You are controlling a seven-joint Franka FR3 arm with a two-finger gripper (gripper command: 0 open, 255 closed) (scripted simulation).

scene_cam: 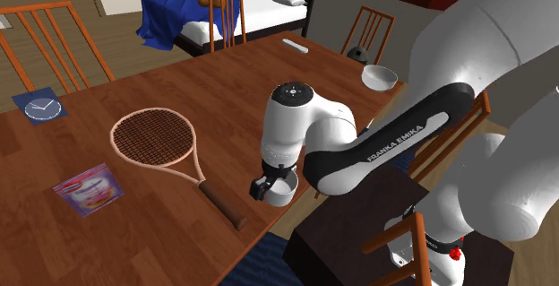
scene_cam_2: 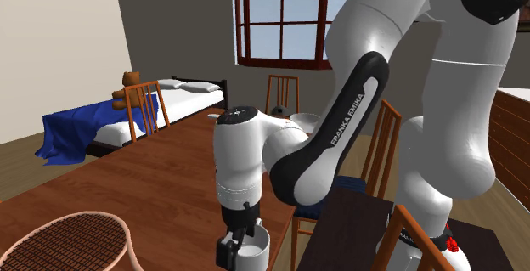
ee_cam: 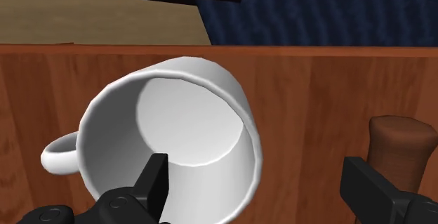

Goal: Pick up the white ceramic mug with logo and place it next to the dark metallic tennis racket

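Presently, the white mug (ee_cam: 168,135) rests upright on the wooden table (scene_cam: 224,87), just beside the brown butt end of the racket handle (ee_cam: 400,142) and near the table edge that runs past that handle. The racket (scene_cam: 157,139), drawn with a pale pink frame and brown strings rather than dark metal, lies flat with its head pointing away from the mug. The black gripper (ee_cam: 256,163) hangs over the mug with its fingers (ee_cam: 154,184) spread wide. One dips inside the rim; the other stands on the racket side of the mug, clear of its wall. The wall thus lies between them untouched, and nothing is grasped. No logo shows on the faces of the mug in view, and its own loop handle points away from the racket. Progress, as a judgement: the mug already sits close to the racket, yet the gripper has no hold on it. If this spot counts as next to the racket, only drawing the arm clear is left; if not, closing on the wall, lifting, carrying and setting down are all left. Containers: the mug is empty, its pale floor plain to see. A white bowl (scene_cam: 379,78) stands well apart from the racket, near the same table edge as the mug, and nothing shows in it.
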